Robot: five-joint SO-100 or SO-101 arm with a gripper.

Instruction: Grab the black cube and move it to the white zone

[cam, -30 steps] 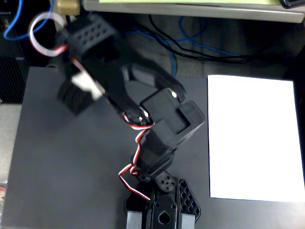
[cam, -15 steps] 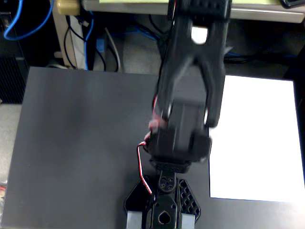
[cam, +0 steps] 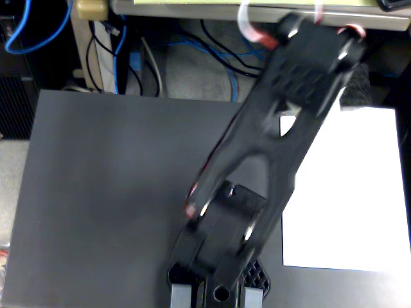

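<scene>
Jaws cannot be made out: the arm's [cam: 270,147] far end is a blurred black mass at the far right, and whether they are apart or together cannot be told.

The arm rises from its base [cam: 218,289] at the near edge and stretches diagonally to the far right, crossing the grey mat [cam: 115,192] and the far left corner of the white zone [cam: 347,192]. A red and a pale cable loop over its far end.

Just right of that far end a dark, coarse-looking patch shows – seemingly the cube [cam: 366,80] – at the far edge of the white zone, right beside the arm's tip. Only a small part of it is visible; the rest is behind the arm. So its long axis and the way it points cannot be told, nor whether it rests on the sheet or is held.

The white zone lies flat on the right of the mat, its right edge cut off by the frame – its near edge is visible except for its right end. Beyond the mat, blue and black cables [cam: 212,58] tangle under a pale tabletop edge [cam: 257,11].
</scene>
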